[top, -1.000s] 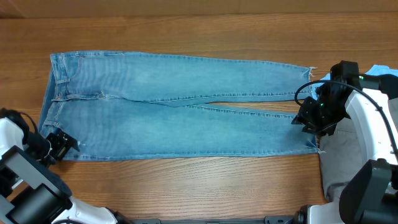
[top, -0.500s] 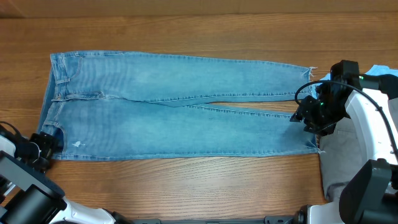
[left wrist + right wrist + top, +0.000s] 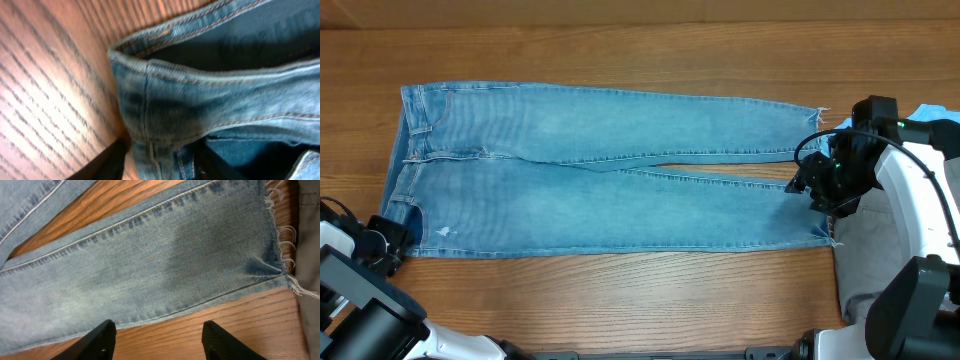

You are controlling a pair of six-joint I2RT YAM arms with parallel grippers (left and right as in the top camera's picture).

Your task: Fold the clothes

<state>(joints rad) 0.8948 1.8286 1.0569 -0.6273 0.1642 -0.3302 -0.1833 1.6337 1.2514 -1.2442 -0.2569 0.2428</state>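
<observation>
The faded light-blue jeans (image 3: 600,190) lie flat on the wooden table, waist to the left and frayed leg hems to the right. My left gripper (image 3: 388,240) sits at the near-left waist corner. In the left wrist view its dark fingers (image 3: 107,162) straddle the waistband (image 3: 200,100), and denim fills the gap of the left gripper (image 3: 162,162). My right gripper (image 3: 815,192) hovers over the nearer leg close to its hem. In the right wrist view the right gripper (image 3: 159,332) stands open over the leg's denim (image 3: 150,255), holding nothing.
A grey garment (image 3: 880,255) lies on the table right of the leg hems, its edge showing in the right wrist view (image 3: 311,230). A bright blue item (image 3: 935,112) peeks out behind the right arm. Bare wood (image 3: 620,300) runs along the near side.
My left gripper has slid left onto the waist corner and its fingers have closed in around the waistband. The right gripper's fingers have spread wider and it has barely moved.
</observation>
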